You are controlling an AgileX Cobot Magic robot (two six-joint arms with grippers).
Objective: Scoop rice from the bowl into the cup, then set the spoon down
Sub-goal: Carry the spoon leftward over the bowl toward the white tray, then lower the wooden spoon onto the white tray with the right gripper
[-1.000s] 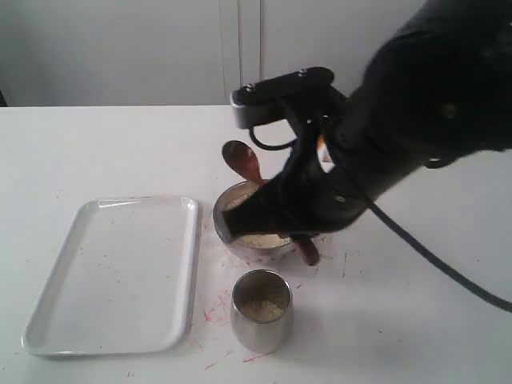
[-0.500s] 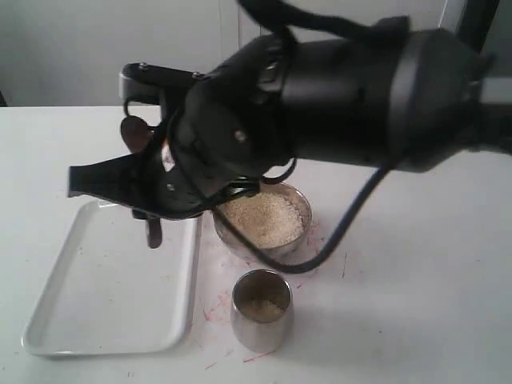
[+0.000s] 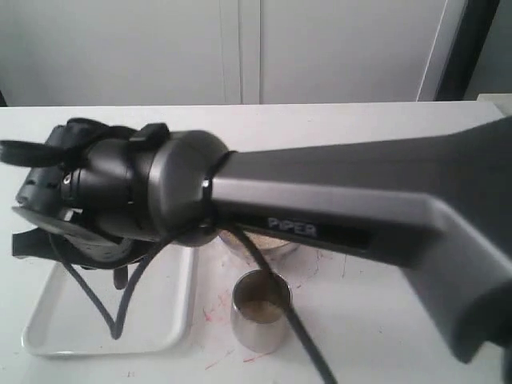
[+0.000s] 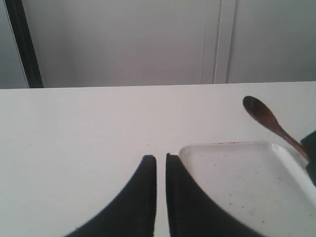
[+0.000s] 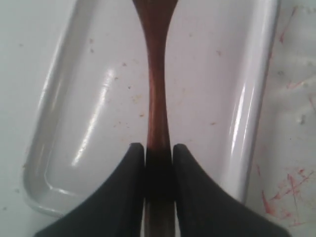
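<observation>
- My right pincer point(image 5: 158, 147) is partly closed, its two black jaws clamped on the handle of the slim dark reddish-brown wooden spoon point(image 5: 157, 84). The grip sits low on the handle, so the long shaft and small oval head stick straight out ahead of me.
- The head looks bare of grains from the left wrist view, which fits a spoon ready to be put down.
- Directly under my jaws lies the white rectangular plastic tray point(image 5: 98, 113). I judge I am hovering here because its flat floor is where the spoon is meant to rest. I cannot tell whether the spoon touches it.
- Behind me, off the tray's long rim, stands the small shiny steel cup point(image 3: 258, 332), with pale beige rice point(image 3: 258, 305) showing inside.
- Further back, my own arm hides most of the round shiny steel bowl point(image 3: 278, 249).
- Well apart, beyond the tray's other end, my left pincer point(image 4: 161, 159) waits high over the white table point(image 4: 74, 133). It is closed to a thin slit and holds nothing, out of the way.
</observation>
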